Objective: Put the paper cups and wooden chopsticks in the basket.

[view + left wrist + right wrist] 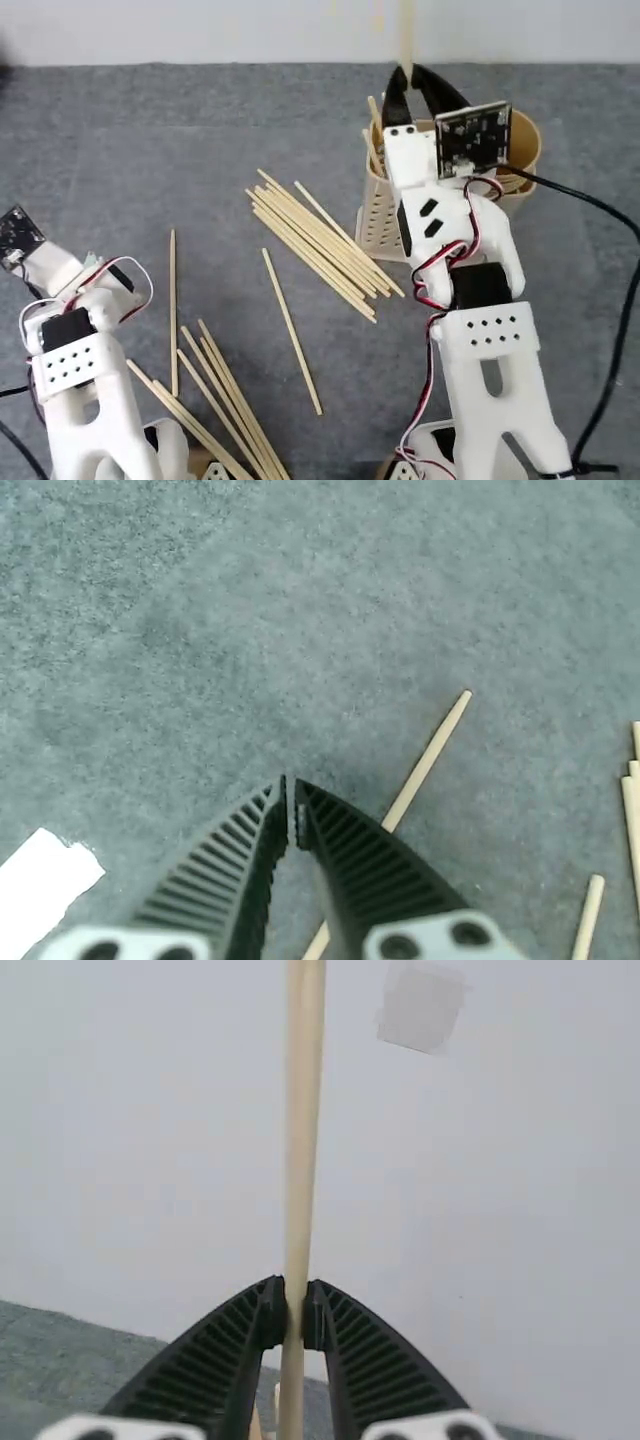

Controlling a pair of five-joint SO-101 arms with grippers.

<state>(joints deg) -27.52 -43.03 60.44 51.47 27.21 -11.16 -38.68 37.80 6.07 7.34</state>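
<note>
High view, step: We judge this as the drop-off stage for one chopstick, with many more left to collect.
High view, right pincer (408, 72): It stands directly above the basket (380, 225), clamped on the held chopstick (406, 40), which points straight up over the basket.
High view, basket: A few chopsticks already lean inside it. A tan paper cup (528, 140) touches its far side; we cannot tell whether the cup sits in the basket or beside it.
High view, loose chopsticks (320, 245): One fan lies on the grey mat (150, 150) just beside the basket. A single stick and another bunch lie well apart from the basket, nearer the left arm (70, 340).
High view, next move: By our reading, the stick must be lowered or tipped so that its lower end is inside the basket rim before the jaws part. Released this high, it may bounce out.
Left wrist view, left pincer (290, 785): The jaws are closed tip to tip with nothing between them, above bare mat well apart from the basket. A loose stick (430, 755) and a white scrap (45, 880) lie on the mat there.
Right wrist view, right pincer (295, 1305): The jaws are drawn narrow and pinch the held chopstick (305, 1110) between their tips. Most of the stick rises above the grip, and a short length hangs below, toward the basket.
</note>
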